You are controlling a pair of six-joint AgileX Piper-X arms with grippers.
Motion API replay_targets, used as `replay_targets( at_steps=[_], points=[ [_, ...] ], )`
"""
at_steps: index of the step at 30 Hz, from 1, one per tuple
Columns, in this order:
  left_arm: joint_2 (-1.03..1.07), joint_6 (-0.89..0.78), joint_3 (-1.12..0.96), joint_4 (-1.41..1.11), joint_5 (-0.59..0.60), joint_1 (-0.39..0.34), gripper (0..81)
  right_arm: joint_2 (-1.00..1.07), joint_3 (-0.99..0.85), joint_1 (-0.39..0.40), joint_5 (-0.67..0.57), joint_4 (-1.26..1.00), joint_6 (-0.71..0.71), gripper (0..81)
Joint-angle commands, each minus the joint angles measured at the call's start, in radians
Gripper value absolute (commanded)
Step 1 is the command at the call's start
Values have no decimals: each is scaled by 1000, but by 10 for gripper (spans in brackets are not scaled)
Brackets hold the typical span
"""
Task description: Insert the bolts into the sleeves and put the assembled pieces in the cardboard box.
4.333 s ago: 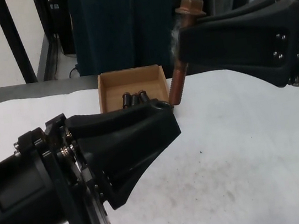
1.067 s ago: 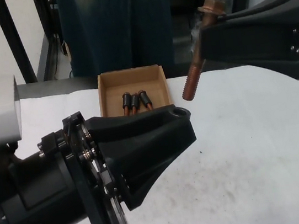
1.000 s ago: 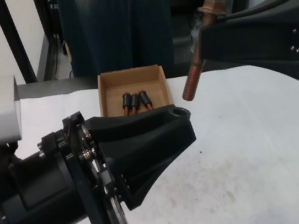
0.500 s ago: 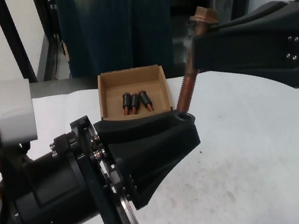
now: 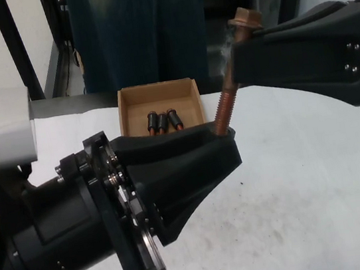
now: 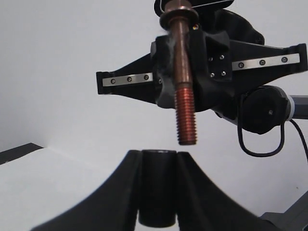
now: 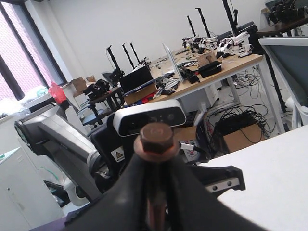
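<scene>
Bolt (image 6: 185, 115) is gripped by the right gripper (image 5: 234, 53), whose fingers are closed on the smooth upper shank just under the flanged head. Long axis is held close to upright: head up, threaded end down. A slight lean is noted in the high view, with the head standing farther from the left gripper than the tip does. In the right wrist view the head (image 7: 154, 137) is seen end-on, seated above the closed fingers (image 7: 127, 192).

Sleeve (image 6: 158, 187) is clamped by the left gripper (image 5: 223, 143), pinched between its two fingertips. It is black and stands upright, with the open mouth turned up toward the bolt. Its axis is roughly parallel to the bolt's.

Threaded tip is held above and to one side of the sleeve mouth. In the left wrist view a small gap is seen between them, and the tip sits to the right, past the mouth's edge. The bolt is not yet entered.

Both grippers are raised above the bench (image 5: 307, 177), tips close together, the right one above the left.

Box (image 5: 124, 116) lies beyond the left gripper's tip and below the right gripper's level, open side up. Three assembled pieces (image 5: 162, 120) are laid inside it side by side, black sleeve ends pointing away from the left gripper.
</scene>
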Motion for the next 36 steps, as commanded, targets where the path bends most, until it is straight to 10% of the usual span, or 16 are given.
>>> replay_targets(
  at_steps=[1, 36],
  points=[
    [-20, 6, -13, -43, 31, 0, 9, -1, -6, 2, 0, -13, 7, 0],
    [-36, -16, -18, -41, 31, 0, 9, 1, -6, 0, -4, -13, -6, 0]
  ],
)
